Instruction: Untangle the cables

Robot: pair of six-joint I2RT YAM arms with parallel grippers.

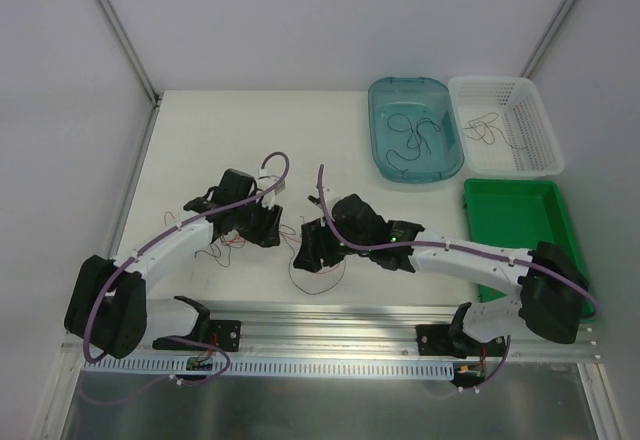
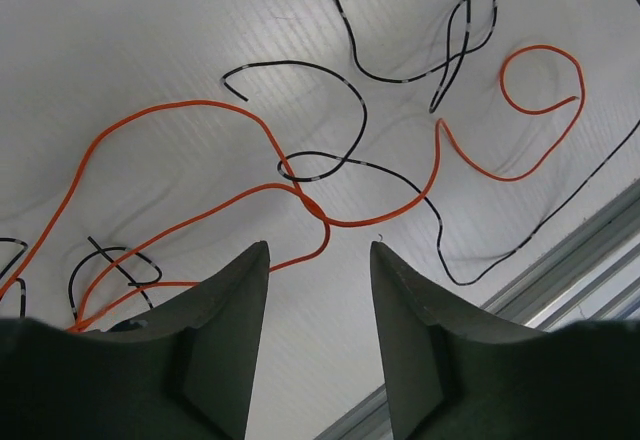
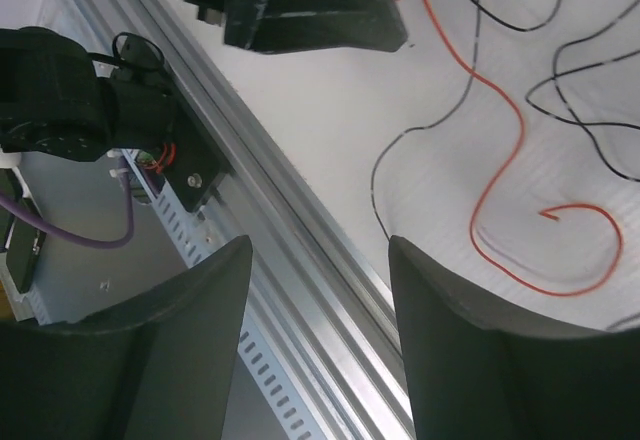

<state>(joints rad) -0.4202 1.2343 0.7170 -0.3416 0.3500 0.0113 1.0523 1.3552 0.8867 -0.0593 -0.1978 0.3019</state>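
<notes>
The cables lie loose on the white table (image 1: 250,130) between my two grippers. In the left wrist view a long orange cable (image 2: 180,108) loops and crosses itself, and black cables (image 2: 340,80) run over and under it. My left gripper (image 2: 320,250) is open and empty, its tips just above the orange crossing. My right gripper (image 3: 320,245) is open and empty, over the table. An orange cable (image 3: 500,175) and a black one (image 3: 395,150) lie to its right. From above, the left gripper (image 1: 268,235) and right gripper (image 1: 310,255) are close together, with a black cable loop (image 1: 318,282) below them.
A blue bin (image 1: 385,100) at the back right holds black cable. A white basket (image 1: 530,95) beside it holds another thin cable. A green tray (image 1: 520,225) lies at the right, next to the right arm. The left gripper's body (image 3: 300,0) shows in the right wrist view.
</notes>
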